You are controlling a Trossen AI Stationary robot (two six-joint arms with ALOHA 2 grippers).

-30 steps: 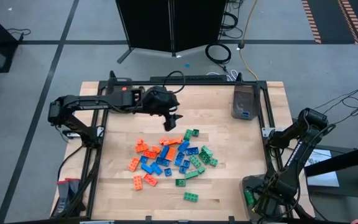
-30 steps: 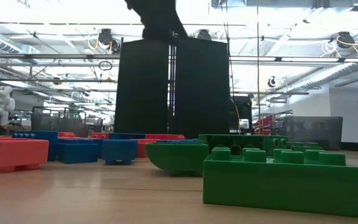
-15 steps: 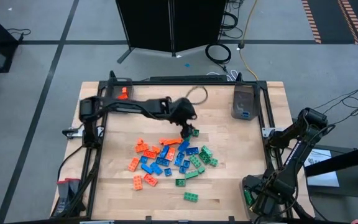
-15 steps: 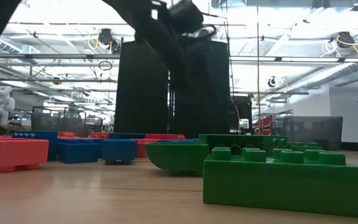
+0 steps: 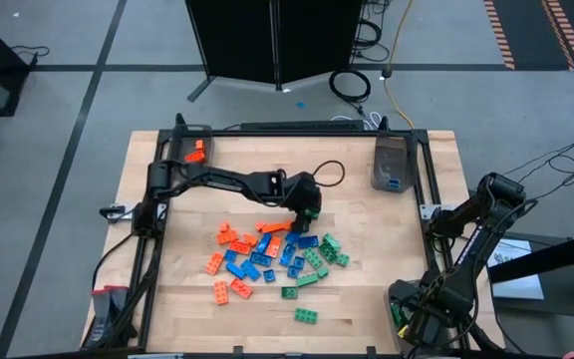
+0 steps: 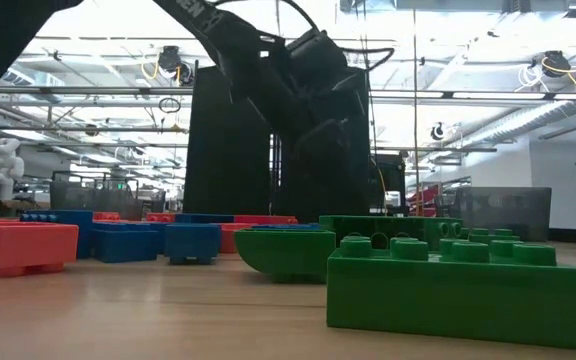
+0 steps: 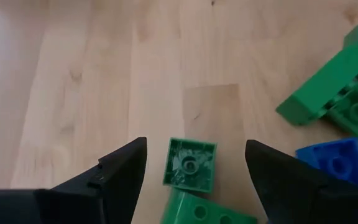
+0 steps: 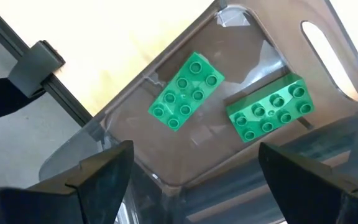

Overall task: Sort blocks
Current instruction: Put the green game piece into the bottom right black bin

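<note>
Pile of blocks mid-table. Left gripper hovers at pile's 1 o'clock edge, fingers spread astride small green block. You: centre it, descend straight, avoid neighbour touching it. Right gripper spread, empty, over bin at table's 5 o'clock.

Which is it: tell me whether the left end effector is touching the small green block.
Apart. The left wrist view shows the small green block lying between the open left end effector fingers, wood visible either side.

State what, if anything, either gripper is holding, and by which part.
Nothing is held. The left gripper is open above a small green block at the pile's edge; the right gripper is open over a bin holding two green blocks.
</note>
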